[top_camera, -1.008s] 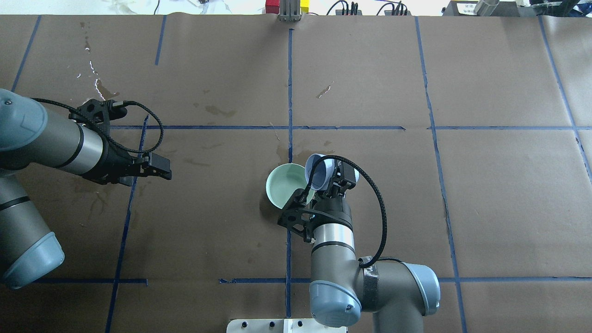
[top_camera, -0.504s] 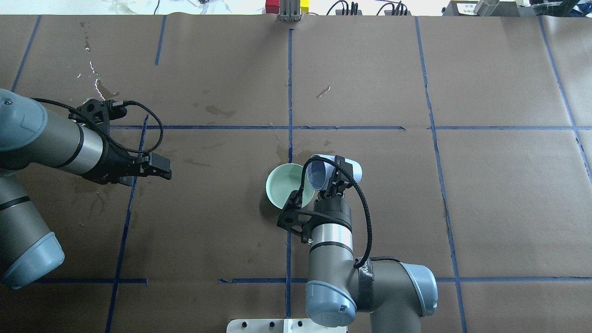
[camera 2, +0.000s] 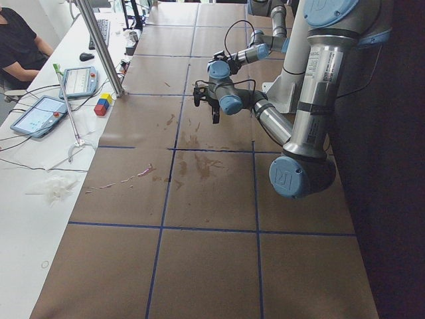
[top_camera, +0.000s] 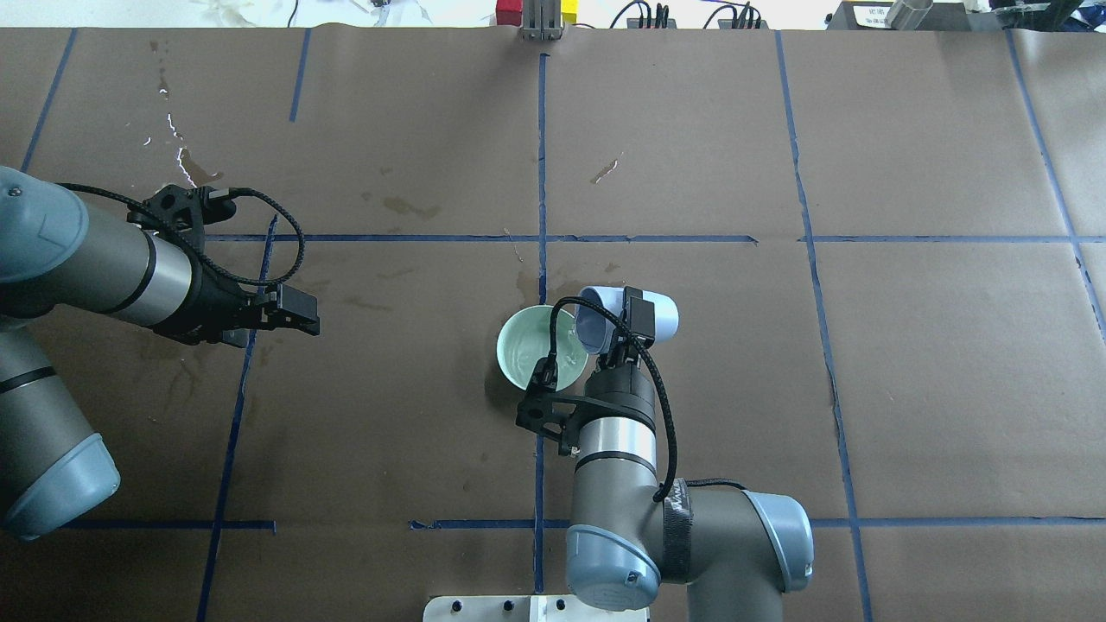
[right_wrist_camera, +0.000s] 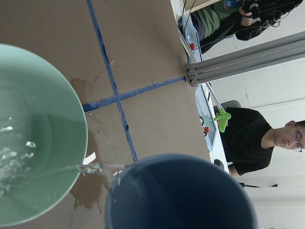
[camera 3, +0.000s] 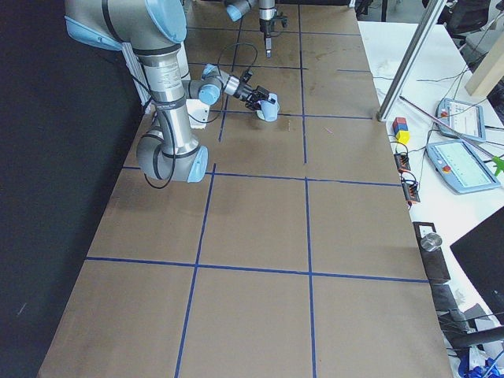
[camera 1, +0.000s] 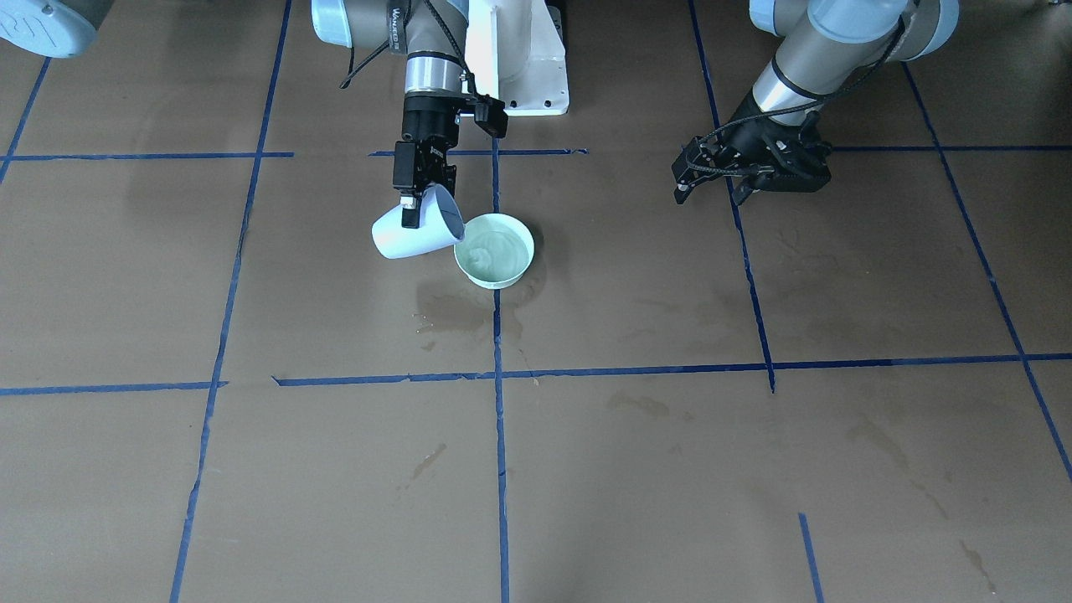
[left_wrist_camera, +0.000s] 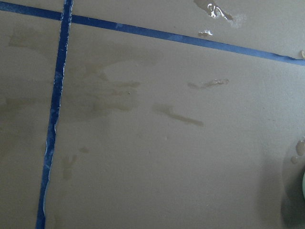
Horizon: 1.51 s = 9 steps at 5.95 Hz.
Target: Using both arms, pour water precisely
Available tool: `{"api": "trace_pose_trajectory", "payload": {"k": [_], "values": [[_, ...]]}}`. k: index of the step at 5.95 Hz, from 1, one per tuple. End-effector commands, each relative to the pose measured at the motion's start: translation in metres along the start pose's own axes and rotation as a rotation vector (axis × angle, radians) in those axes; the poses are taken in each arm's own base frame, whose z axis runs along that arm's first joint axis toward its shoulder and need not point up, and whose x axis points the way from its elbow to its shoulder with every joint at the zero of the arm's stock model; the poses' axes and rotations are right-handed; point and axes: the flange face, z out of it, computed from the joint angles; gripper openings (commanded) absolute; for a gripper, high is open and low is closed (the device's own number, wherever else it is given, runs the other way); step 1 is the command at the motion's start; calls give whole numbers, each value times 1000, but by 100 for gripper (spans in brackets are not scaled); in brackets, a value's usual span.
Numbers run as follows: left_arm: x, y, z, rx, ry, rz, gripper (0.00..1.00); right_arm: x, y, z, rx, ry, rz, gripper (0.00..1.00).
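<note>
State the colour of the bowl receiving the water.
The bowl is pale mint green, shown best in the exterior front-facing view.

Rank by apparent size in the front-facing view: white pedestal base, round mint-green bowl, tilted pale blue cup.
Largest: white pedestal base, even cut off by the frame.
Then the round mint-green bowl and tilted pale blue cup, too alike to rank.

Two arms: a left arm [top_camera: 104, 268] and a right arm [top_camera: 618, 449]. One pale cup [top_camera: 652, 313], one green bowl [top_camera: 518, 354], one bench [top_camera: 864, 389]. Two tablets [camera 3: 466, 167] and one cluster of coloured blocks [camera 3: 402, 130] lie beside it.
</note>
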Motion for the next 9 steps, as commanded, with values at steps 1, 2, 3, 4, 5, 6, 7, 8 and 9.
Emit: {"api": "trace_pose_trajectory", "payload": {"k": [1,2,3,4,5,6,7,8,9], "values": [[0,0,0,-1,-1,-2,99,0,0,0,4,15,-43,14],[0,0,0,-1,0,-3,99,-1,0,-1,6,20,-65,12],[0,0,0,-1,-1,-3,99,-4,2,-2,2,67,-117,11],[0,0,0,-1,-1,-3,99,-4,2,-2,0,70,-122,11],[0,0,0,-1,-1,-3,99,-6,3,-4,1,70,-131,11],[0,0,0,-2,-1,-3,99,-9,4,-5,2,68,-137,11],[0,0,0,-2,-1,-3,99,-9,4,-5,3,68,-146,11],[1,0,0,-2,1,-3,99,-8,4,-5,4,74,-158,11],[1,0,0,-2,1,-3,99,-9,7,-4,2,78,-164,11]]}}
